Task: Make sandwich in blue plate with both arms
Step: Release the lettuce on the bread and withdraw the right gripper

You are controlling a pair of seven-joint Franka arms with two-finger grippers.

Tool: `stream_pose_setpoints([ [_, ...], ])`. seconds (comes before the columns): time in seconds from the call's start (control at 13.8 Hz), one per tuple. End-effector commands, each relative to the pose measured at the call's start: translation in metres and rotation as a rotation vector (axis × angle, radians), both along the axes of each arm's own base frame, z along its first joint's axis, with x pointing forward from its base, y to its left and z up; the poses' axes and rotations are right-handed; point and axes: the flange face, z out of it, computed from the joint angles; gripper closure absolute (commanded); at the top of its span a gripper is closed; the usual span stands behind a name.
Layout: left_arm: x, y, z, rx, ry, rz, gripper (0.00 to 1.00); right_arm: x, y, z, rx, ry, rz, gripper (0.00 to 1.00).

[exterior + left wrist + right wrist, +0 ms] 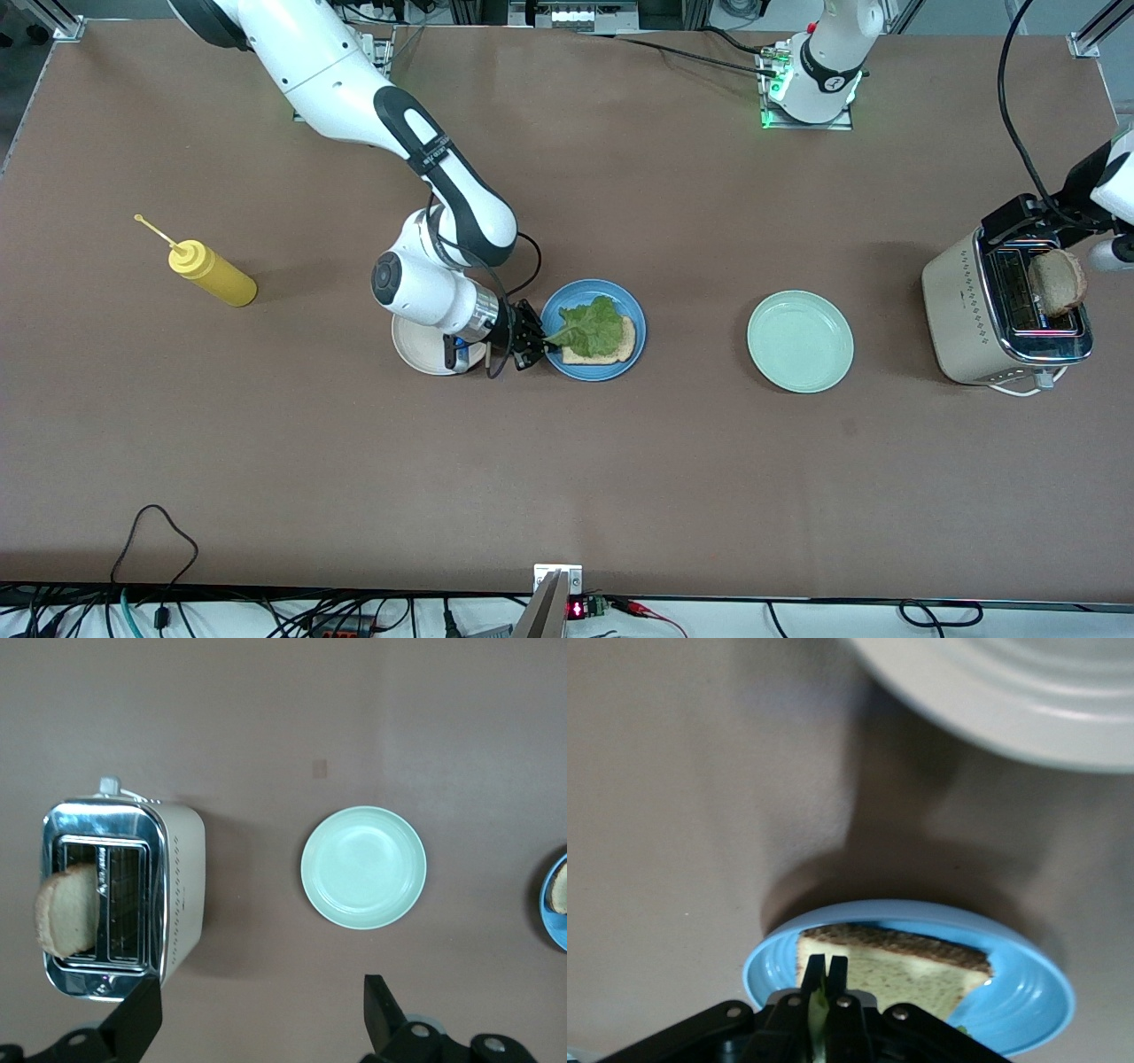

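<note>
The blue plate (556,310) holds one bread slice (613,351) with a ruffled green lettuce leaf (592,324) lying on top. At the plate's rim toward the right arm's end, my right gripper (534,342) is shut on the leaf's stem. In the right wrist view the right gripper (825,970) pinches the lettuce (818,1014) over the bread (921,970) in the blue plate (1032,997). My left gripper (261,1010) hangs open and empty, high beside the toaster (182,877). A second bread slice (1059,282) sticks out of the toaster's slot.
The toaster (970,310) stands at the left arm's end. A pale mint-green plate (800,341) lies between it and the blue plate. A cream-white plate (415,354) lies under the right wrist. A yellow squeeze bottle (213,275) lies toward the right arm's end.
</note>
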Motion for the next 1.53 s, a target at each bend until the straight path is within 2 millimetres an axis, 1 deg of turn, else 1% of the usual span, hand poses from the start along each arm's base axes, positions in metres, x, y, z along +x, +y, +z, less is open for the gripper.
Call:
stream_pose_setpoints([
  [0.0, -0.017, 0.005, 0.001, -0.025, -0.005, -0.005, 0.0, 0.007, 0.02, 0.0, 0.035, -0.005, -0.029, 1.0],
  [0.07, -0.021, 0.0, 0.002, -0.022, -0.006, -0.012, 0.0, 0.008, 0.019, -0.001, 0.033, -0.011, -0.034, 1.0],
  [0.15, -0.026, -0.004, -0.003, -0.02, 0.003, -0.015, 0.0, 0.007, 0.019, -0.002, 0.033, -0.009, -0.034, 0.92],
  [0.22, -0.033, -0.005, -0.004, -0.018, 0.007, -0.009, 0.0, 0.007, 0.019, -0.003, 0.032, -0.007, -0.034, 0.68],
  [0.29, -0.037, -0.006, -0.004, -0.014, 0.007, -0.009, 0.0, 0.004, 0.023, -0.004, 0.031, -0.007, -0.029, 0.29],
  [0.36, -0.037, -0.005, -0.002, -0.014, 0.006, -0.007, 0.0, 0.001, 0.026, -0.004, 0.03, -0.009, -0.02, 0.0],
  [0.58, -0.035, -0.005, -0.002, -0.015, 0.004, -0.018, 0.0, 0.003, 0.024, -0.003, 0.022, -0.027, -0.002, 0.0],
  [0.65, -0.034, -0.006, -0.003, -0.016, 0.006, -0.019, 0.0, 0.007, 0.02, 0.001, 0.016, -0.037, 0.001, 0.0],
  [0.73, -0.033, -0.006, -0.003, -0.016, 0.004, -0.021, 0.0, 0.013, 0.014, 0.009, 0.001, -0.056, 0.011, 0.0],
  [0.8, -0.033, -0.006, -0.003, -0.014, 0.004, -0.021, 0.0, 0.016, 0.01, 0.021, -0.015, -0.067, 0.046, 0.0],
  [0.87, -0.031, -0.005, -0.009, -0.016, 0.016, -0.021, 0.0, 0.021, 0.002, 0.031, -0.04, -0.06, 0.086, 0.0],
  [1.02, -0.029, -0.003, -0.013, -0.02, 0.025, -0.018, 0.0, 0.034, -0.024, 0.057, -0.076, -0.038, 0.135, 0.0],
  [1.16, -0.028, 0.001, -0.015, -0.021, 0.028, -0.012, 0.0, 0.046, -0.054, 0.096, -0.12, -0.03, 0.196, 0.0],
  [1.31, -0.027, 0.007, -0.017, -0.022, 0.031, -0.001, 0.0, 0.052, -0.086, 0.13, -0.174, -0.042, 0.295, 0.0],
  [1.38, -0.027, 0.012, -0.017, -0.022, 0.031, 0.008, 0.0, 0.054, -0.104, 0.147, -0.186, -0.047, 0.336, 0.0],
  [1.45, -0.028, 0.013, -0.018, -0.023, 0.032, 0.013, 0.0, 0.058, -0.127, 0.162, -0.206, -0.054, 0.388, 0.0],
])
